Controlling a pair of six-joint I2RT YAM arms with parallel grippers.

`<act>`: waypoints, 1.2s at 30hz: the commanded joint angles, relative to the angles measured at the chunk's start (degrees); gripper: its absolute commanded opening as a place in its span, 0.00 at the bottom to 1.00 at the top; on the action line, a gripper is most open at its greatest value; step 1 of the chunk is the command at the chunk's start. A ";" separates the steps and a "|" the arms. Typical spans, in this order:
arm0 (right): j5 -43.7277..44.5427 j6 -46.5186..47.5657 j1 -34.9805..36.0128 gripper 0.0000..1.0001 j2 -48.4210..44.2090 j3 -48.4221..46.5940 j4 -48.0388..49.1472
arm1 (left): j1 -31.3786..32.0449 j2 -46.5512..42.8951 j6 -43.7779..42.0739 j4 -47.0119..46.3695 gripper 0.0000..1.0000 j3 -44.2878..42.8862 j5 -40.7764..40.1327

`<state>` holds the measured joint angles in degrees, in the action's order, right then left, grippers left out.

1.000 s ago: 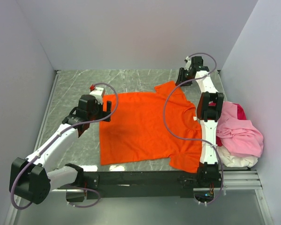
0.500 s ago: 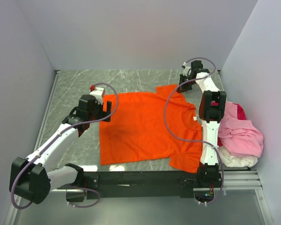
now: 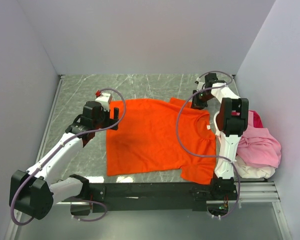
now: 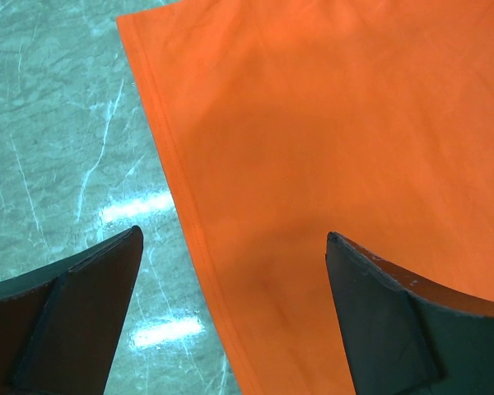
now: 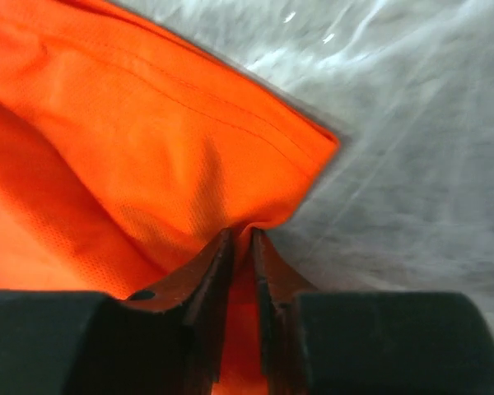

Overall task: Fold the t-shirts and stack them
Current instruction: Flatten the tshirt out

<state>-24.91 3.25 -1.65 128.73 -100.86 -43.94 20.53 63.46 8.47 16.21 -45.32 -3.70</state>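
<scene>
- The left gripper [image 3: 113, 119] sits at the far left corner of the shirt, well above the table [image 3: 75, 92]. Its arm runs in from the near left.
- In the left wrist view the left gripper [image 4: 232, 239] has its jaws wide apart with nothing between them. One finger is over the grey marble table [image 4: 58, 123] and the other is over orange cloth. The shirt's hem edge runs down between the two.
- The fingers touch neither the cloth nor the table.
- The orange t-shirt [image 3: 150, 137] lies spread flat in the middle of the table. Its hem is on the left and its collar on the right, and it is mostly smooth. Its near right sleeve reaches the black rail [image 3: 150, 190] at the near edge.
- The left wrist view shows the shirt [image 4: 354, 123] flat, with a stitched hem.
- The right gripper [image 3: 196, 101] is at the far right sleeve of the shirt, its arm bent up over the collar side.
- In the right wrist view the right gripper [image 5: 240, 239] has its jaws nearly together, clamped on a pinch of the orange sleeve [image 5: 132, 148]. The cloth bunches at the fingertips, and the sleeve corner points out over the table [image 5: 412, 123].
- A heap of other shirts lies at the right edge of the table, against the right wall. It is just beside the right arm and apart from the orange t-shirt.
- In the heap, the pink shirt [image 3: 260, 145] is crumpled on top. The magenta-red shirt [image 3: 257, 119] peeks out at the far side. The white shirt [image 3: 252, 172] is under the near side.
</scene>
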 commanded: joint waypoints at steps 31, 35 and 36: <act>3.12 -3.69 -0.11 0.39 8.47 -15.59 -5.18 | -0.23 -0.80 -0.12 -0.83 0.98 -1.35 0.37; 1.79 -3.69 1.30 0.39 9.53 -17.09 -6.95 | -0.23 -1.06 -0.03 -0.83 0.98 -1.09 0.19; 1.96 -3.69 1.39 0.38 9.35 -17.09 -6.68 | -0.23 -1.06 -0.03 -0.83 0.98 -1.09 0.19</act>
<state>-22.37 -1.15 -1.96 138.02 -117.40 -47.05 20.53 62.85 8.43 16.21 -45.32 -3.88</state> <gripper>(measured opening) 0.382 0.986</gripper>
